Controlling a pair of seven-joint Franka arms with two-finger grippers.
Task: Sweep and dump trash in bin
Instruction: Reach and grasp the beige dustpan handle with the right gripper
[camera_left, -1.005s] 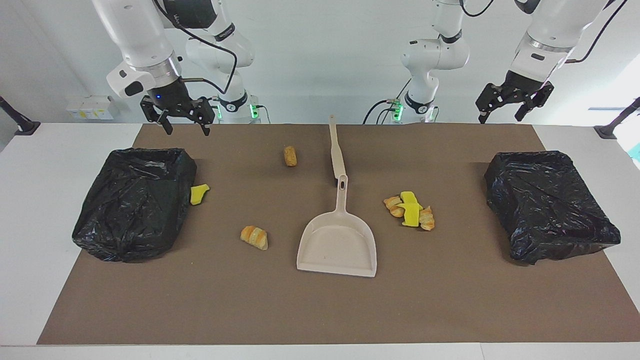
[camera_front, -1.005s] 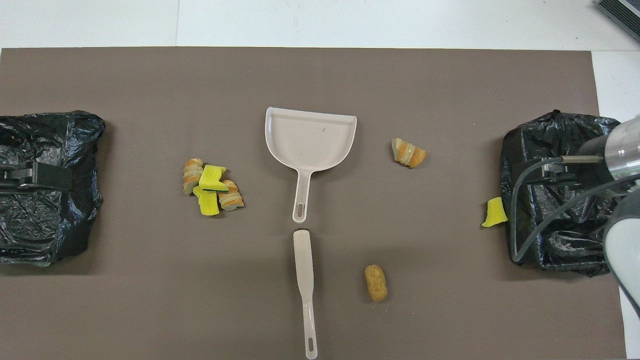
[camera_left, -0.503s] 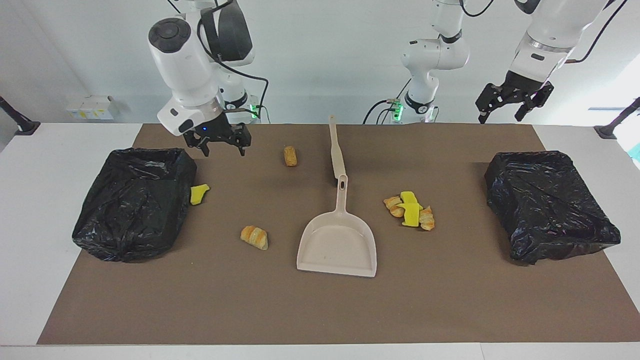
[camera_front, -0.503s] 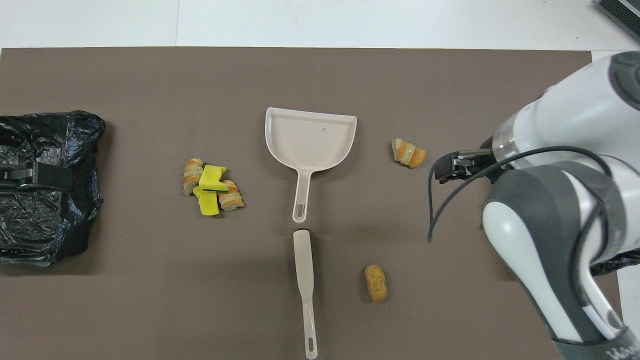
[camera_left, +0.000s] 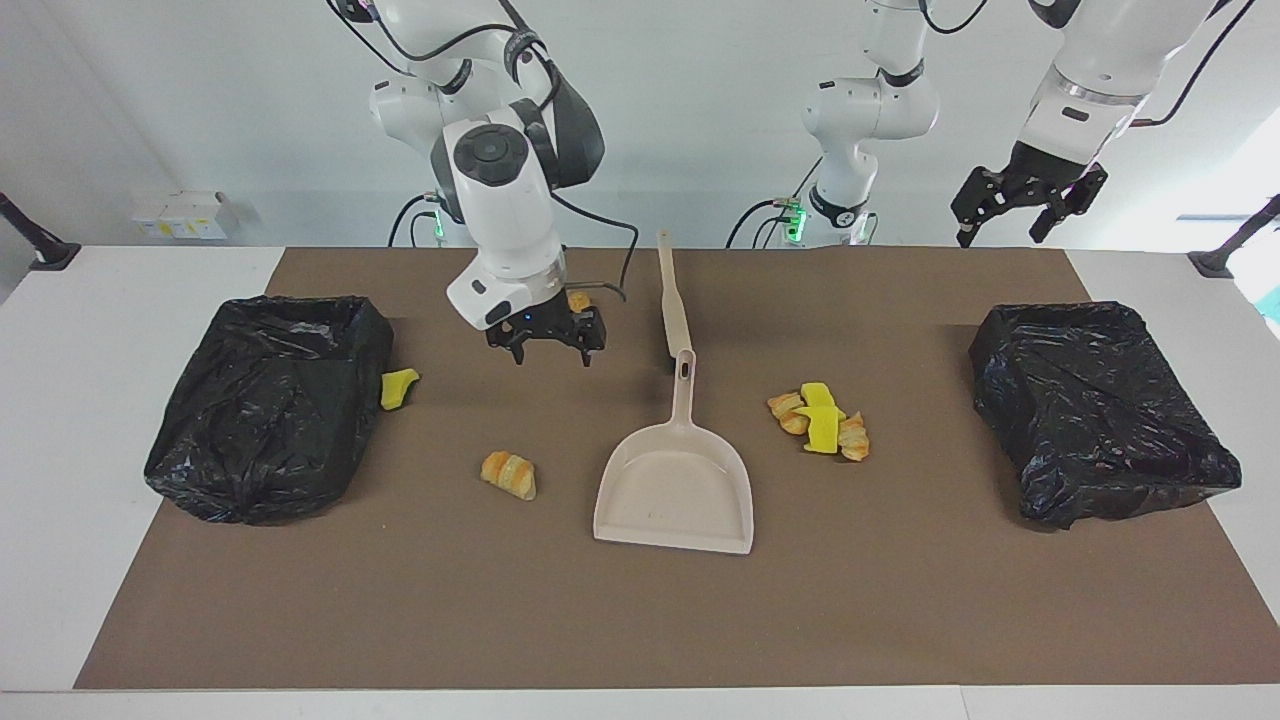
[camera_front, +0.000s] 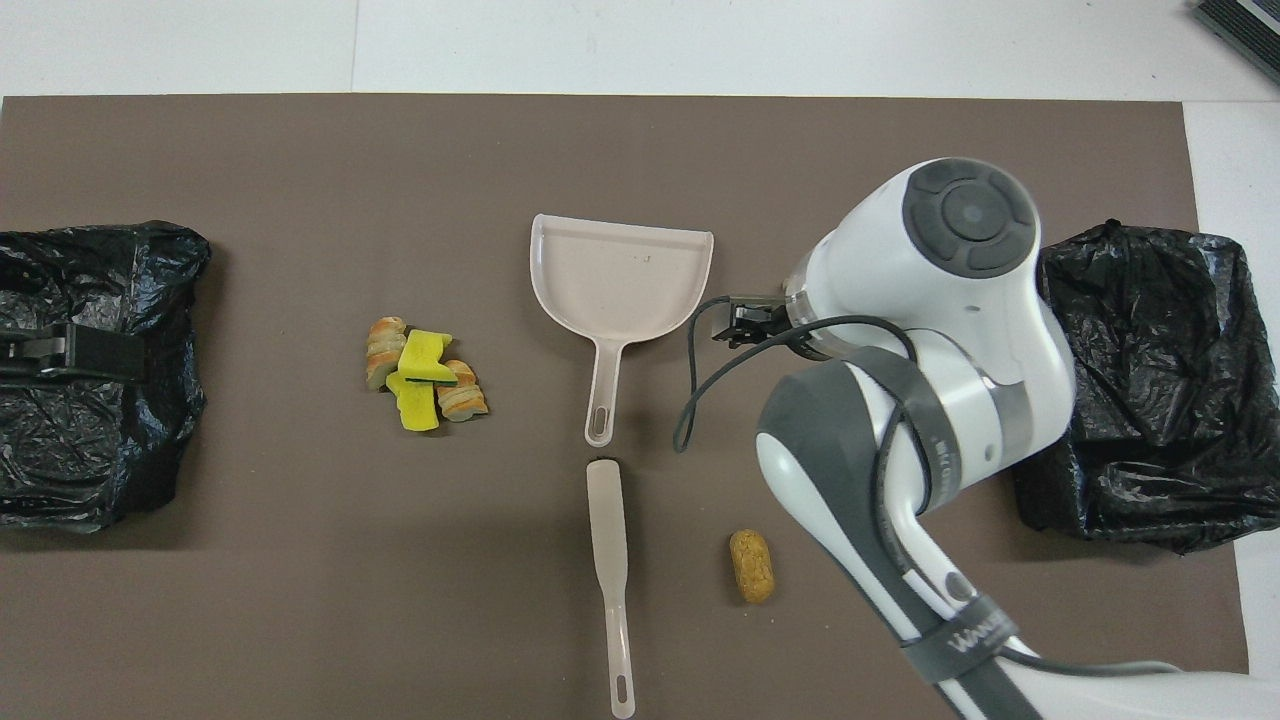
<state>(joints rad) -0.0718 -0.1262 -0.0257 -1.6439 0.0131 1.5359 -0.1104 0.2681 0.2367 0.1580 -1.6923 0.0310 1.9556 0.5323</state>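
Note:
The trash lies scattered on the brown mat. A cork-shaped roll (camera_left: 578, 300) (camera_front: 752, 566) sits near the robots, and a lone croissant (camera_left: 509, 474) lies beside the dustpan. A yellow wedge (camera_left: 398, 388) rests against the bin (camera_left: 265, 400) at the right arm's end. A pile of croissants and yellow wedges (camera_left: 820, 418) (camera_front: 425, 378) lies toward the left arm's end. My right gripper (camera_left: 550, 358) hangs open and empty well above the mat, between the roll and the lone croissant. My left gripper (camera_left: 1002, 236) waits open, high over the left arm's end.
A beige dustpan (camera_left: 675, 490) (camera_front: 620, 275) lies mid-mat, handle toward the robots. The beige brush (camera_left: 673, 295) (camera_front: 610, 560) lies in line with it, nearer the robots. A second black-bagged bin (camera_left: 1095, 410) (camera_front: 95, 370) stands at the left arm's end.
My right arm has swung from above the bin at its end toward the mat's middle and come down, still open. The left arm and all objects have stayed put.

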